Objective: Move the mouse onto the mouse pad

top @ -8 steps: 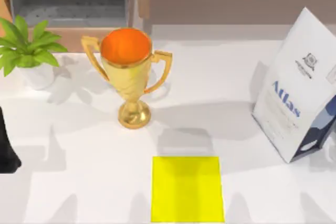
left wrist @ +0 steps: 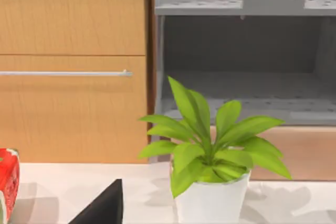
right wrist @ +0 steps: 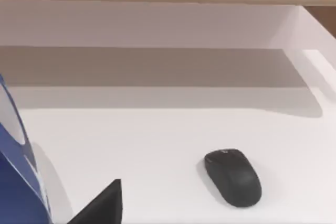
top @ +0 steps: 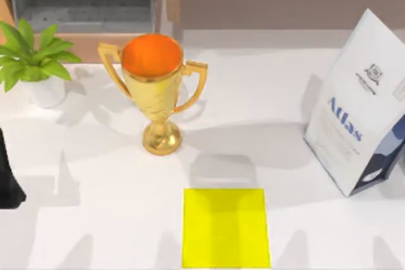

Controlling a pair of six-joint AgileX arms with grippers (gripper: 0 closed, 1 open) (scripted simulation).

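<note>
The black mouse lies on the white table in the right wrist view, some way off from a dark part of my right gripper. The mouse pad, a flat bright yellow square, sits at the front middle of the table in the top view with nothing on it. My left arm is parked at the table's left edge. A dark part of my left gripper shows in the left wrist view, near the potted plant.
A gold trophy with an orange inside stands behind the pad. A potted plant is at the back left. A tall white and blue Atlas bag stands at the right. Shelves and wooden cabinets run along the back.
</note>
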